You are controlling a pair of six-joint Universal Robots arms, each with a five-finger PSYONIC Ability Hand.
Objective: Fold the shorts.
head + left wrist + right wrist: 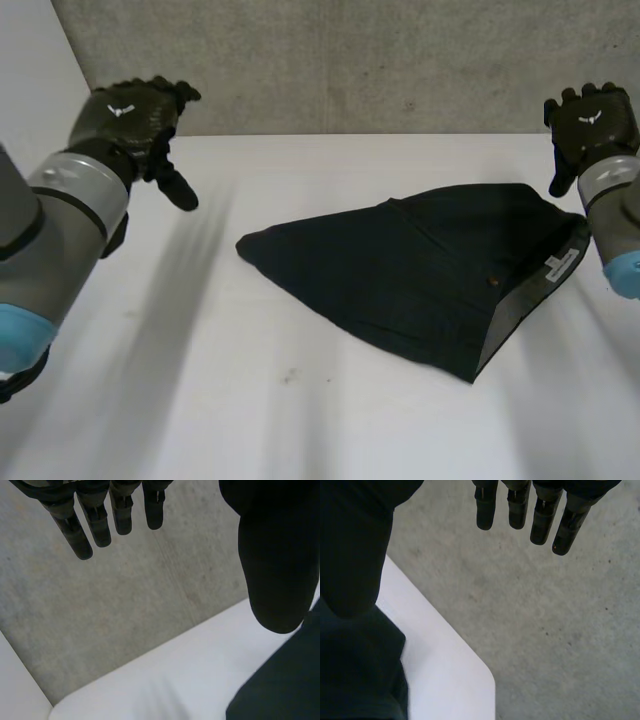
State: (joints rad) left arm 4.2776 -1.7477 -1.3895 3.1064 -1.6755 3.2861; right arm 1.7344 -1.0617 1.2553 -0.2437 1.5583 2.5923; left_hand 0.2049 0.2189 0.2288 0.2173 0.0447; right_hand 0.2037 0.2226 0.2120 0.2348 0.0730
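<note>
Left hand (135, 112) hovers above the far left side of a white table (200, 380), its fingers (100, 527) straight and spread, released and holding nothing. At the far right, the right hand (592, 125) hangs the same way, loose and bare of any cloth.

Between them, nearer the right hand, dark shorts (420, 270) lie flat on the table in a rough triangle. One point reaches toward the left; a white label (560, 263) and a paler inner band (510, 320) show along the right edge.

Several things could go wrong. The layers do not look lined up, so a hand that pinches only the top layer would likely peel the fold open. The tabletop looks smooth, so the cloth may slide instead of creasing. The shorts sit close to the table's right side, and a pull that way could drag them over the edge. The left hand is well apart from the cloth and has the longer reach.

Behind the table lies a bare grey concrete floor (350, 60).
</note>
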